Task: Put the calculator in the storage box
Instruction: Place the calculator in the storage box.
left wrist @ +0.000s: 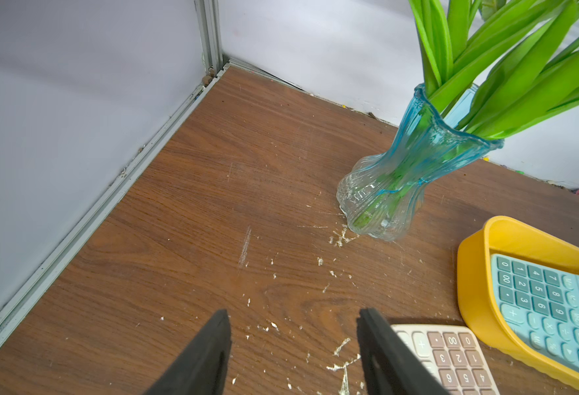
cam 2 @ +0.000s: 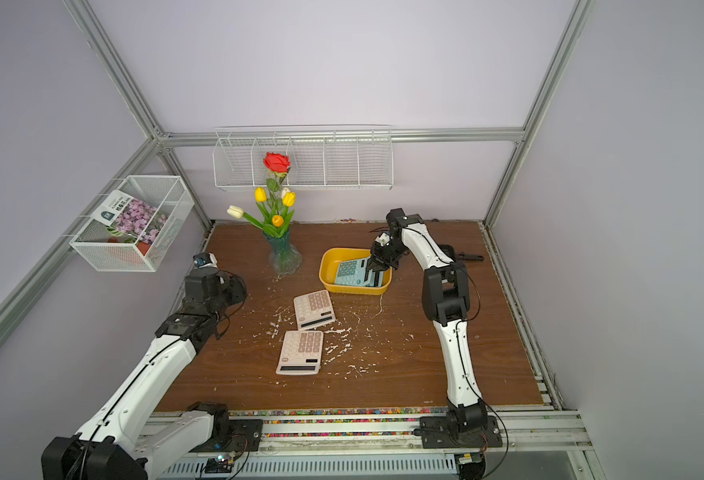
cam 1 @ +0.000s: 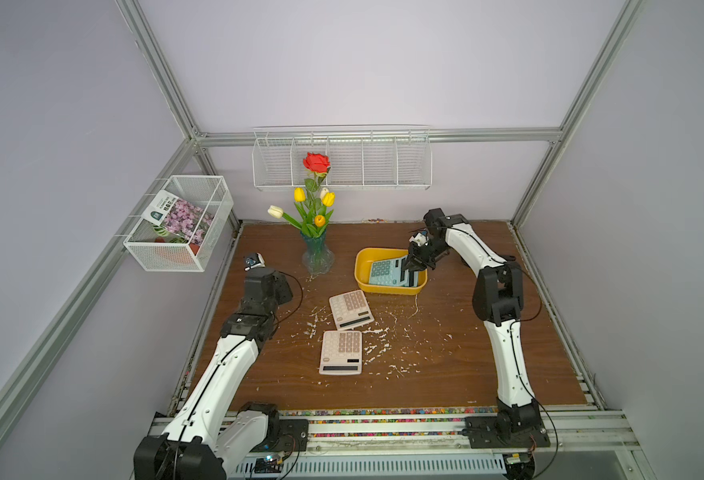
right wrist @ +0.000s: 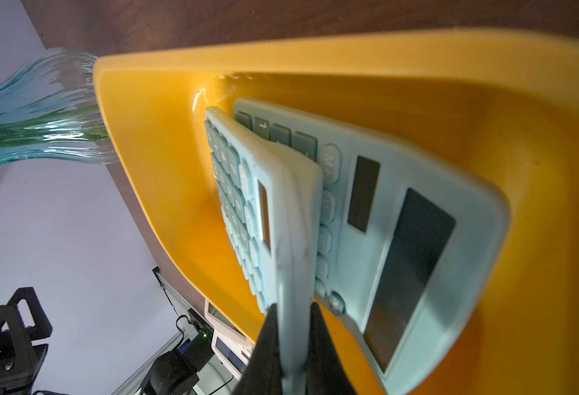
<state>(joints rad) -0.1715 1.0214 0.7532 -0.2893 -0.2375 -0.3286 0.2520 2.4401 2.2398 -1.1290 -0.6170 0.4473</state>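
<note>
Your right gripper [right wrist: 293, 307] is clamped on the thin edge of a light-blue plastic calculator [right wrist: 247, 191], which it holds standing on edge inside the shallow yellow plastic storage box [right wrist: 315, 58]. The calculator's pale back faces a second light-blue calculator [right wrist: 401, 239], which lies face up in the box just behind it, display end nearest the fingers. You cannot tell from the wrist view whether the two bodies touch. In both top views the right gripper [cam 1: 410, 270] [cam 2: 375, 270] points down into the storage box [cam 1: 363, 257] [cam 2: 326, 266] on the side closest to its own arm. Blue keys show just beside the fingers, and the two blue calculators can be told apart there.

Your left gripper [left wrist: 295, 312] stands open, its fingers [left wrist: 213, 342] well apart with nothing between them, over the brown wooden tabletop [left wrist: 213, 171], which is flecked with white scraps. A beige calculator [left wrist: 448, 359] [cam 1: 350, 309] lies flat just beside one finger. The clear blue-tinted glass vase [left wrist: 384, 201] [cam 1: 317, 253] of flowers stands ahead of the gripper. The storage box sits beyond the beige calculator, well apart from the fingers. A second beige calculator [cam 1: 340, 352] [cam 2: 300, 352] lies flat near the first, between your two arms.
</note>
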